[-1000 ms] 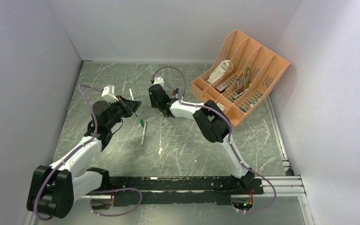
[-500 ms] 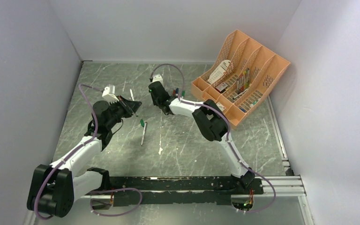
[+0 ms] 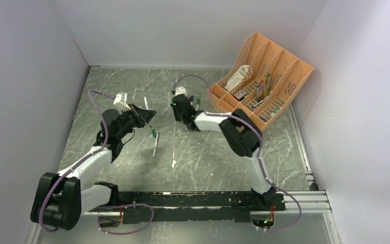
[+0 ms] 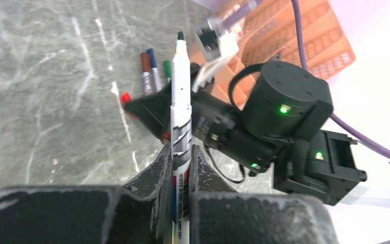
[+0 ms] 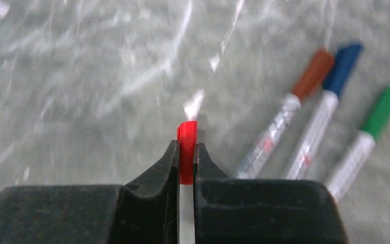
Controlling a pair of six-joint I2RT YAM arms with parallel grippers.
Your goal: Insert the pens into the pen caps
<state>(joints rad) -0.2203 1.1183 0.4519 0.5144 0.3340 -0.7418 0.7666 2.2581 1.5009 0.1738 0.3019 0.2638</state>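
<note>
The left gripper [image 4: 180, 151] is clenched on a white pen [image 4: 181, 91], grasping it partway along the printed barrel. The pen stands out past the fingers and its bare dark-green tip is uncapped. In the overhead view this pen is held off the worktop [image 3: 208, 152] at its left-centre, tilted, with the tip pointing roughly towards the back wall.

The right gripper [image 5: 187, 146] is down low at the worktop, further back and to the right, its jaws shut on a red cap [image 5: 187, 129]. The red end sticks out just past the fingertips. A whitish strip shows behind it in the gap between the fingers; I cannot tell whether that is a barrel.

Just beside the right gripper, three capped pens lie on the worktop side by side and nearly parallel: one with a brown cap [image 5: 312, 73], one with a blue cap [image 5: 344, 60] and one with a green cap [image 5: 384, 104].

A loose green cap and a separate pen [image 3: 155, 144] lie side by side on the worktop, nearer the arm bases, between the two arms. An orange organiser [image 3: 279, 76] stands at the back right corner.
</note>
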